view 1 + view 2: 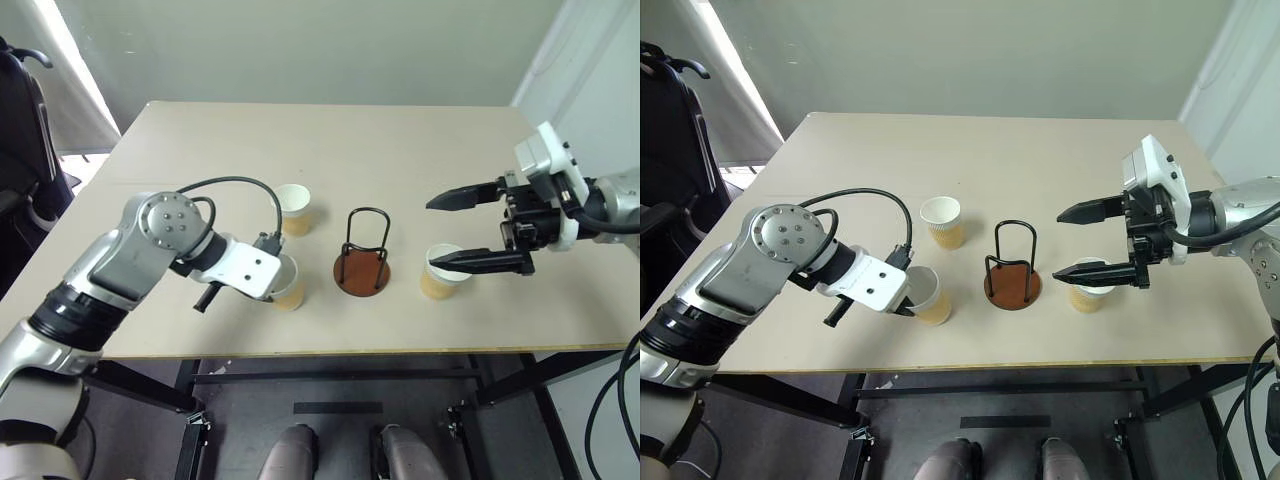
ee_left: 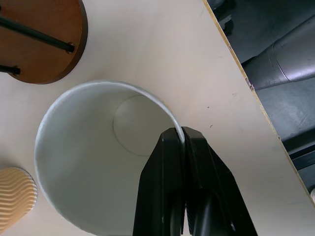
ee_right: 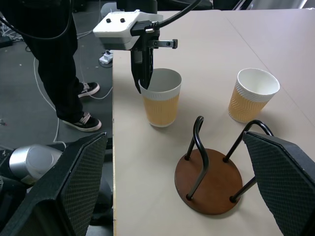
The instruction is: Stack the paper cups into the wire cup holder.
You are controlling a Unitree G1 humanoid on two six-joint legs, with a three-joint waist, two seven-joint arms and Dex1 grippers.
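Three tan paper cups stand on the table. My left gripper (image 3: 144, 83) is shut on the rim of the near left cup (image 1: 290, 290), one finger inside its white interior (image 2: 88, 162) and one outside. A second cup (image 1: 294, 208) stands free farther back. The wire cup holder (image 1: 362, 270), with a brown disc base and black loops, stands empty between the cups. Right of it is the third cup (image 1: 438, 280). My right gripper (image 1: 431, 233) hangs open well above that cup and points left, its lower finger passing over the rim.
The table's near edge (image 1: 330, 352) runs close in front of the held cup and the holder. A person in dark trousers and sneakers (image 3: 59, 54) stands off the table's left side. A dark chair (image 1: 20, 130) sits at the far left.
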